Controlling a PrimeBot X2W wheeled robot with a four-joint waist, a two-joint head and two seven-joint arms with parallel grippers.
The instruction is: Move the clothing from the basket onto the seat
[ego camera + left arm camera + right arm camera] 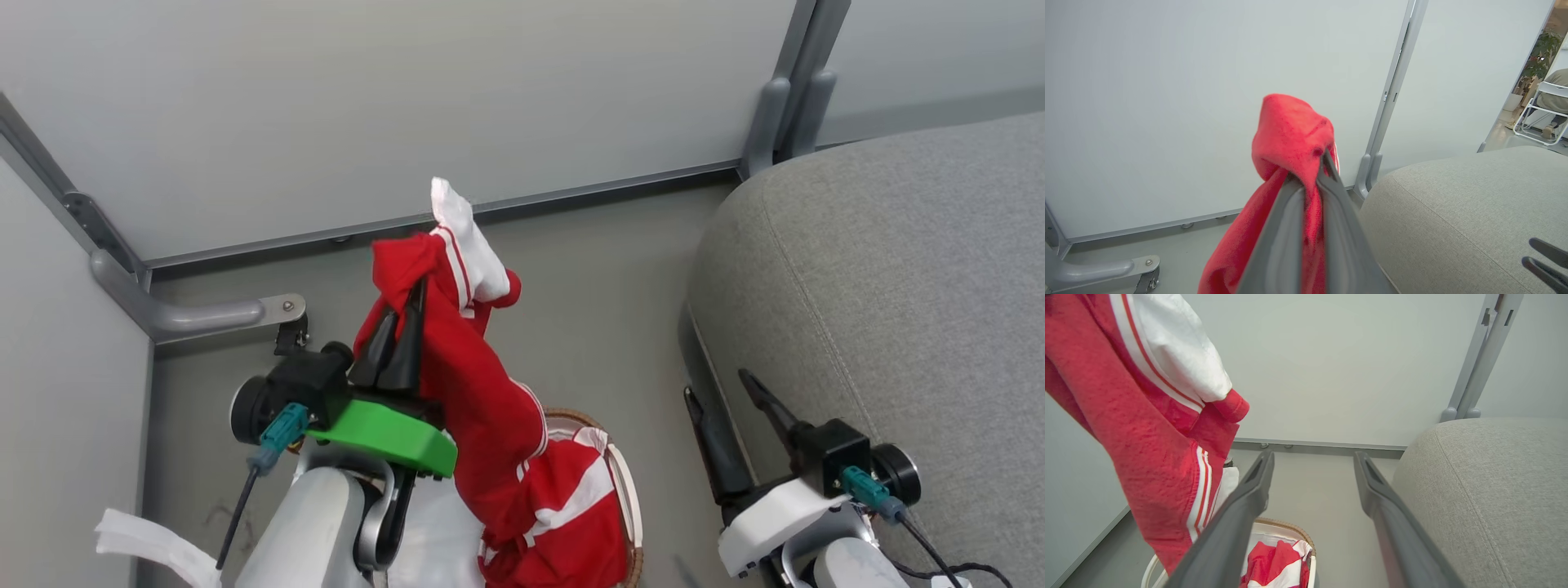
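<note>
My left gripper (pixel 415 286) is shut on a red garment with white stripes (pixel 473 384), lifted high; the cloth hangs down into the basket (pixel 630 482) at the bottom of the head view. More red-and-white clothing (pixel 1274 563) lies inside the basket (pixel 1294 527). In the left wrist view the fingers (pixel 1323 163) pinch a red fold (pixel 1290 130). The grey seat (pixel 898 278) fills the right side, to the right of the raised garment. My right gripper (pixel 718 384) stands open at the seat's left edge, with nothing between its fingers (pixel 1257 477).
Pale partition panels (pixel 367 106) with grey metal posts (pixel 784 98) and a floor bracket (pixel 204 314) close off the back and left. Grey floor (pixel 604 327) lies between the basket and the seat. A white folding chair (pixel 1541 114) stands far off beyond the partition.
</note>
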